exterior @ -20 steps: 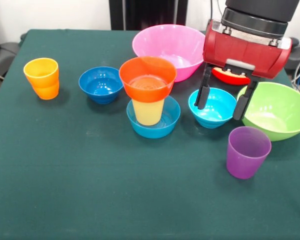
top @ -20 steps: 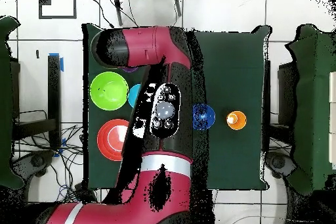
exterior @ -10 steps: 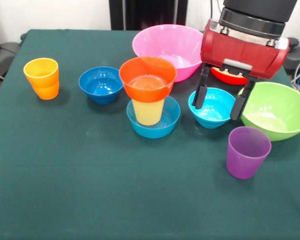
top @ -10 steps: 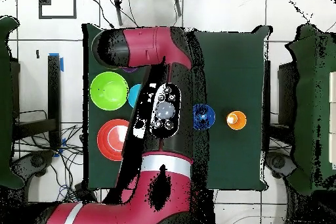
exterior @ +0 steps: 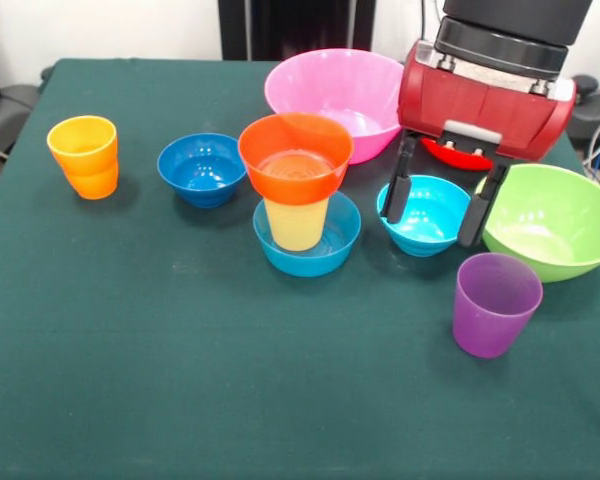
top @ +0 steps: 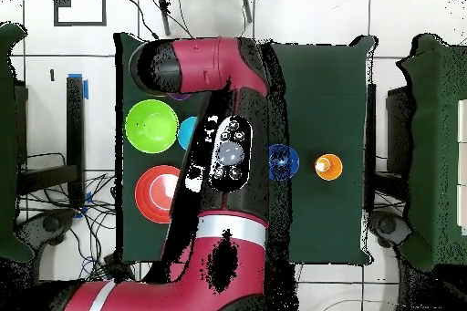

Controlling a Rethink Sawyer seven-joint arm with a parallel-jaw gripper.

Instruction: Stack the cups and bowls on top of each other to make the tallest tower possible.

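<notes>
While the tower (exterior: 297,205) at mid-table stands only three pieces high, the gripper (exterior: 438,207) hangs wide open and empty high above the table, other pieces unstacked.

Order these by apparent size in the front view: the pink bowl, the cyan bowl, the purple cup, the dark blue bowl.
1. pink bowl
2. cyan bowl and dark blue bowl, which look alike
3. purple cup, narrowest though nearest the camera

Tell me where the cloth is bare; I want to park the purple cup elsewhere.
The whole near strip is free, left of the purple cup and in front of the tower and orange cup. It is crowded between the cyan bowl and green bowl.
</notes>
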